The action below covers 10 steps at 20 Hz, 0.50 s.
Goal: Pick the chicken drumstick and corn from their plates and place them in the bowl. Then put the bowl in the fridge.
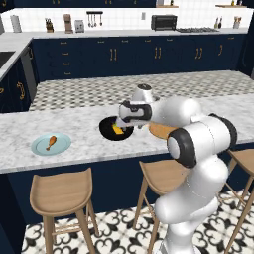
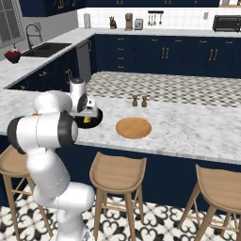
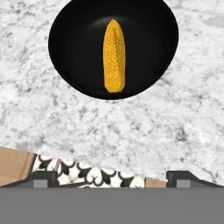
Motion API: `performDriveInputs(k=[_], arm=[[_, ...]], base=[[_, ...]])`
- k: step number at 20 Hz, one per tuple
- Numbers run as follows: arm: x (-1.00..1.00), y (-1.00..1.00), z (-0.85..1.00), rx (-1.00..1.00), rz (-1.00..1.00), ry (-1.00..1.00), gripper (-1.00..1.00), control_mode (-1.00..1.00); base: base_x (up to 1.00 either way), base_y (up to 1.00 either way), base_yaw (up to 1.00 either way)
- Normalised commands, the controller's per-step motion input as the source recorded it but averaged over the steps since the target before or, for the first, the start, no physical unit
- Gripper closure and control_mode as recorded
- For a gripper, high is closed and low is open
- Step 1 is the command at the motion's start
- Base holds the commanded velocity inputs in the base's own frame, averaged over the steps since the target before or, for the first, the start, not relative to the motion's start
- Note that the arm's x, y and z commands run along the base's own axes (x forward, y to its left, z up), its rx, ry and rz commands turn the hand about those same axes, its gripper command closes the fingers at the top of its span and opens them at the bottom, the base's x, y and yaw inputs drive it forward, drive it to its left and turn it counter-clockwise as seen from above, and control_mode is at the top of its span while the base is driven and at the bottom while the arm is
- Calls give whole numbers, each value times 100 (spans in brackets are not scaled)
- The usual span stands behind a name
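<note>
No text, label, brand, number or sign can be read anywhere in these views. The small black toaster oven (image 1: 163,22) at the 12 o'clock edge of the left base view shows a plain dark front with no legible marking, and the small grey and brown appliances (image 2: 128,21) on the far white marble surface (image 2: 188,123) are too small to show any lettering. The glossy black round bowl (image 3: 74,43) and the short yellow corn cob (image 3: 113,56) lying in it carry no print, and neither do the pale light-blue round plate (image 1: 42,149) or the wood-coloured round plate (image 2: 133,127).
</note>
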Motion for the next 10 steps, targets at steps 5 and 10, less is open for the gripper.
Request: performDriveInputs(k=[5,10], arm=[[-92,-55,45,0,-6,0,-100,-100],[-79,-40,47,-4,-12,0,-100,-100]], base=[[0,0,0],[0,0,0]])
